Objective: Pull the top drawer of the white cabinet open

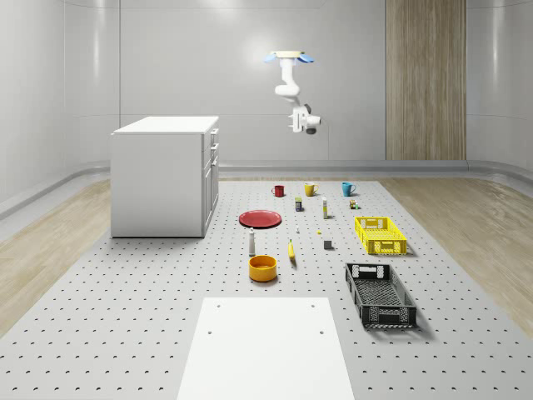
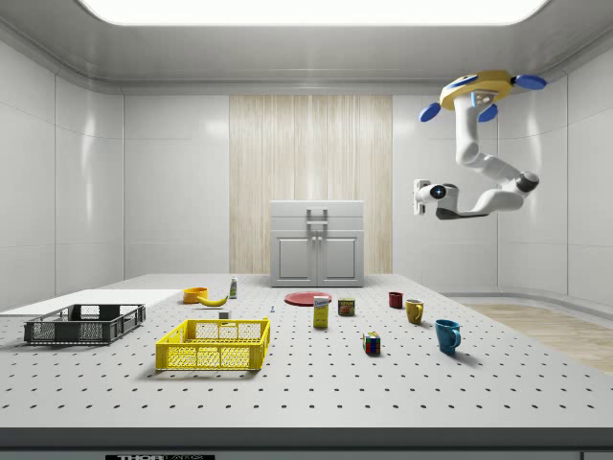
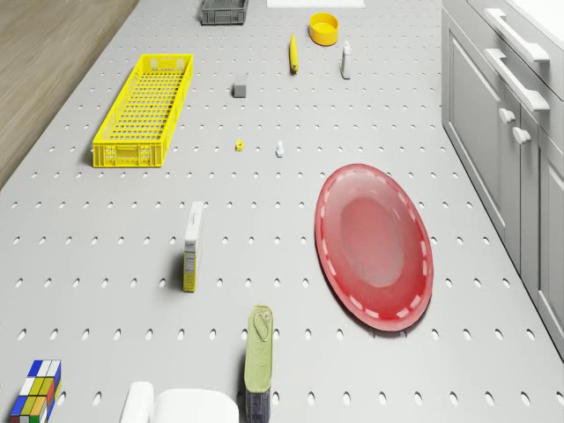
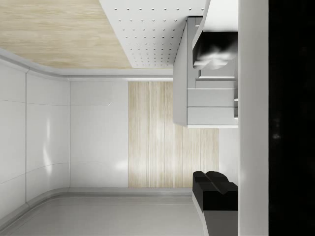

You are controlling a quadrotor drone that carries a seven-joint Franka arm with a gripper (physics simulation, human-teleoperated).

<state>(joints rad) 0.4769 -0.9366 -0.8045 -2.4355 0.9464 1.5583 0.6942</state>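
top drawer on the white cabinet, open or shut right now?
Shut. The top drawer sits flush with the white cabinet front; the gripper hangs in the air, well away.

White cabinet (image 1: 165, 177), red plate (image 1: 260, 218), yellow crate (image 1: 380, 235), black crate (image 1: 380, 294), orange bowl (image 1: 262, 267)

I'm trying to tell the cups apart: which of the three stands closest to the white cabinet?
The red cup. It stands at the cabinet end of the row, near the red plate; the yellow cup and blue cup stand farther along.
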